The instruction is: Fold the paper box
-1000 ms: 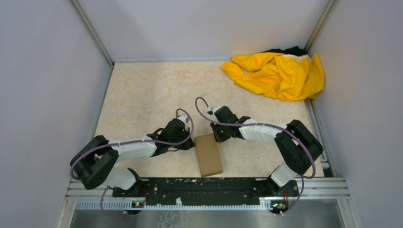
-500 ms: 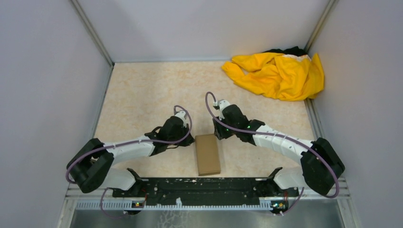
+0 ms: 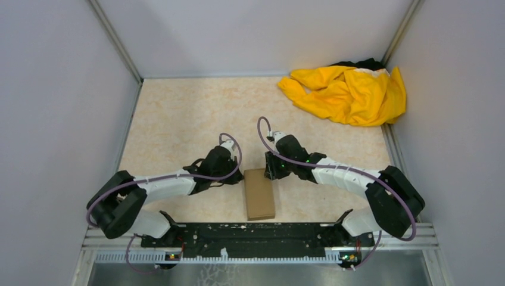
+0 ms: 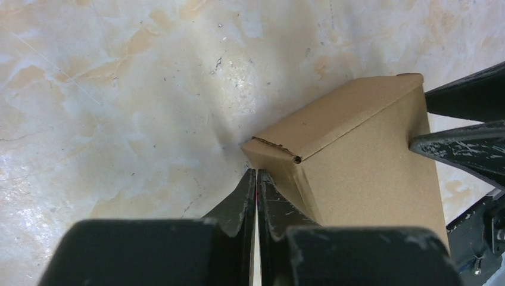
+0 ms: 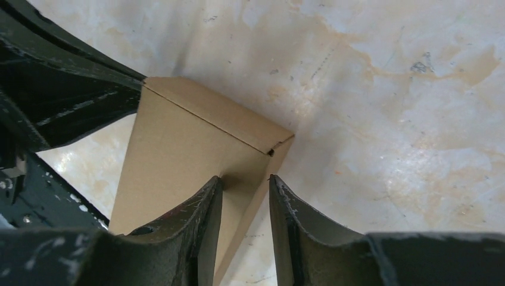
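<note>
Lying closed on the counter (image 3: 178, 119) just ahead of the arm bases, the paper box (image 3: 260, 193) sits between both arms. The left hand (image 4: 256, 173) has its fingers pressed together, tips against the box's far left corner. The right hand (image 5: 244, 179) is narrowly parted, one finger over the top face, the other beside the right wall. A yellow cloth (image 3: 348, 92) lies far right.

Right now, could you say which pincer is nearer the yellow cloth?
Right. The right pincer is on the paper box's side facing the yellow cloth; the left pincer, opposite.
</note>
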Motion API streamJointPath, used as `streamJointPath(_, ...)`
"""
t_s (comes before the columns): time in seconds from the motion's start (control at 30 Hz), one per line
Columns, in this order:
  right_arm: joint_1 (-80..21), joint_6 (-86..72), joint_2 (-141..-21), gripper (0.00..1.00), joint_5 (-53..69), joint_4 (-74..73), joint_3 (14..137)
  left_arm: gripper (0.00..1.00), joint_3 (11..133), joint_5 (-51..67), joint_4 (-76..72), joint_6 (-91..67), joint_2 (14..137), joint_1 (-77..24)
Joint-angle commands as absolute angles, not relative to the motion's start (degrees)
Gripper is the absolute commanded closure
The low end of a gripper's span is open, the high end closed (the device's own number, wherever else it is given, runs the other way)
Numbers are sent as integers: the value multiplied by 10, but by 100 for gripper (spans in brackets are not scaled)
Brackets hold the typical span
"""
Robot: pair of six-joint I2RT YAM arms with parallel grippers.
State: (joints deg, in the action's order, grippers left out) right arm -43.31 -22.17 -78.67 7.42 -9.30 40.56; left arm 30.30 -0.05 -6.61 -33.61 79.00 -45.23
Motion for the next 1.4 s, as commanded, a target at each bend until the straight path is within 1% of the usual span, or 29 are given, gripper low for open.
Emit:
streamJointPath(0.0, -435, -258, -795, 66, 106, -31, 384, 93, 316, 28, -95, -341, 811, -450)
streamJointPath(0.27, -436, -257, -807, 67, 109, -20, 373, 94, 318, 42, -128, -343, 843, -450)
streamJointPath(0.63, -444, -224, -855, 67, 121, -18, 402, 97, 344, 76, -168, -318, 886, -450)
streamJointPath(0.8, -444, -214, -858, 67, 98, -45, 418, 96, 337, 50, -141, -306, 872, -450)
streamJointPath(0.93, -424, -206, -863, 67, 96, -55, 425, 92, 314, 10, -100, -298, 824, -440)
streamJointPath(1.07, -399, -186, -884, 66, 107, -60, 454, 82, 287, 5, -78, -295, 786, -407)
streamJointPath(1.1, -396, -178, -894, 66, 109, -64, 467, 81, 279, 7, -77, -293, 782, -397)
streamJointPath(1.23, -393, -152, -934, 65, 120, -76, 525, 81, 270, 27, -72, -288, 772, -363)
streamJointPath(1.37, -393, -122, -978, 65, 156, -69, 584, 81, 271, 29, -61, -287, 753, -351)
